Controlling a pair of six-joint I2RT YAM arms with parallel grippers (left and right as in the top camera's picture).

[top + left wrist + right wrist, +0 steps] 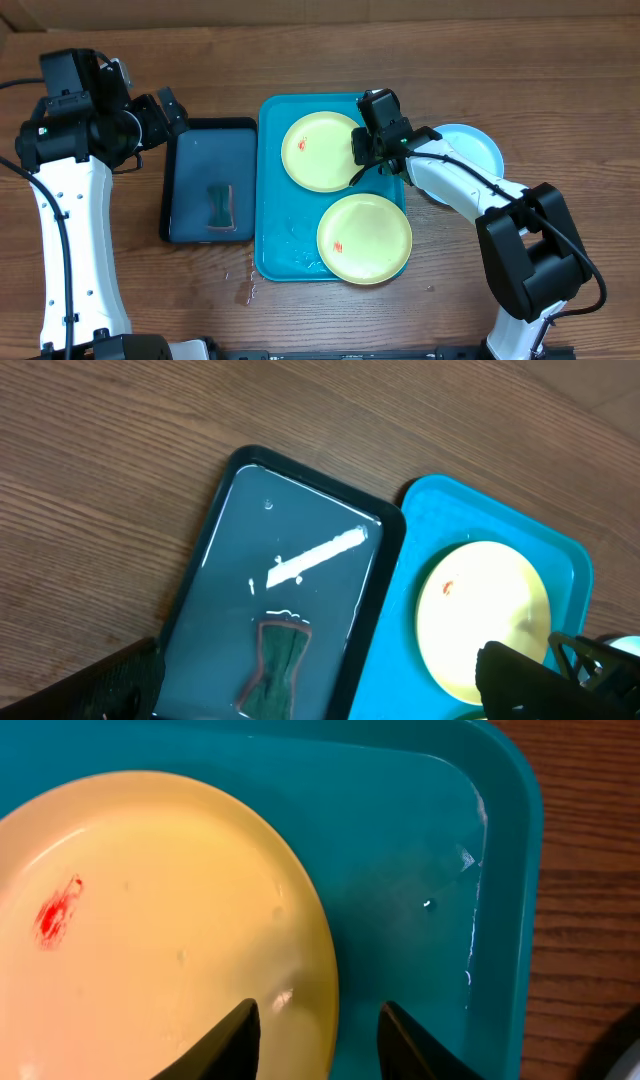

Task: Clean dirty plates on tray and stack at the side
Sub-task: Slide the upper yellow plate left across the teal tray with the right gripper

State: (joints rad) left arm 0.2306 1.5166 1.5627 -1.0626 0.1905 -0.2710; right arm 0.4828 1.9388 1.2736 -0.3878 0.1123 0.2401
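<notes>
The right end effector point(318, 1012) was found partly spread, with nothing pinched. One fingertip point(238, 1038) was held over the far yellow-green plate point(150, 920) and the other over the wet floor of the turquoise tray point(420, 840), with the plate's rim running through the gap between them. Whether either was touching could not be told. The left end effector point(172, 112) was spread wide and held nothing.

The wooden counter point(560, 60) lay beneath both. The turquoise tray was placed directly under the right end effector. The smaller navy tray point(190, 225) was set just below the left one, beside the turquoise tray.

The near yellow-green plate point(364, 238) was laid on the same turquoise tray, near the right end effector on the robot's side of it. The light blue plate point(480, 150) was set on the counter outside that tray, just beyond the right arm point(450, 180) and partly hidden by it. A dark green sponge point(220, 205) was seen in the navy tray, apart from the left end effector. A small red smear point(58, 912) was marked on the far yellow-green plate, away from the fingertips.

The rim in the gap was shown only by the right wrist view; from overhead it was covered by the end effector's body. The near yellow-green plate was shown whole only from overhead. A streak of glare point(310, 560) in the navy tray was shown only by the left wrist view.
</notes>
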